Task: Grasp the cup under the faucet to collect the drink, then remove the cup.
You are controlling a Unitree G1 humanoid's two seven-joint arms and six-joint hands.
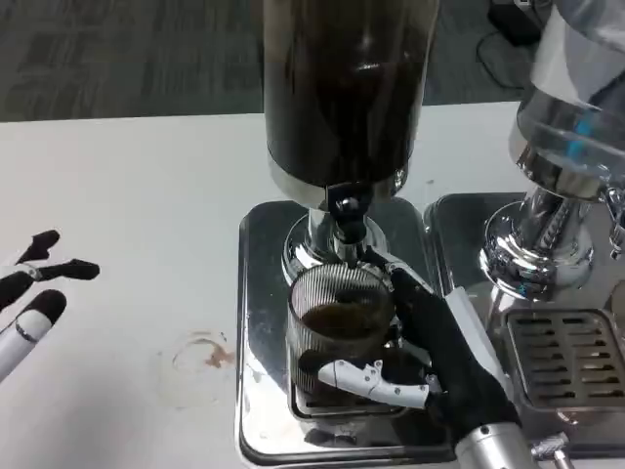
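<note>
On the shiny chrome drip tray (259, 322) of the dark-filled drink dispenser (342, 88), seen in the head view, stands the ribbed clear glass cup (337, 327), directly below the small black-and-chrome faucet (347, 220). Dark brown drink sits in the cup, its surface lying below the rim. The right hand (430, 352), black at the palm side with white segments on its fingers (366, 376), wraps the cup from the right: one white finger crosses the front of the glass low down, and the dark fingers press against its right wall. The hand grips the cup, which rests on the slotted grate in the middle of the tray. The silver right forearm (493, 449) enters from the bottom edge.

To the right stands a second dispenser with a clear tank (576, 98) on a chrome pedestal, with its own slotted metal grate (562, 357) in front. It is just beside the first tray, and the right hand lies between the two.

At the far left edge, the left hand (34, 293) hovers over the white bench (127, 195), well apart from the dispensers. Its black-tipped fingers are spread apart and hold nothing. Between that hand and the tray, a faint brownish ring stain (202, 355) marks the bench surface. Grey carpet (127, 49) shows beyond the bench's far edge.
</note>
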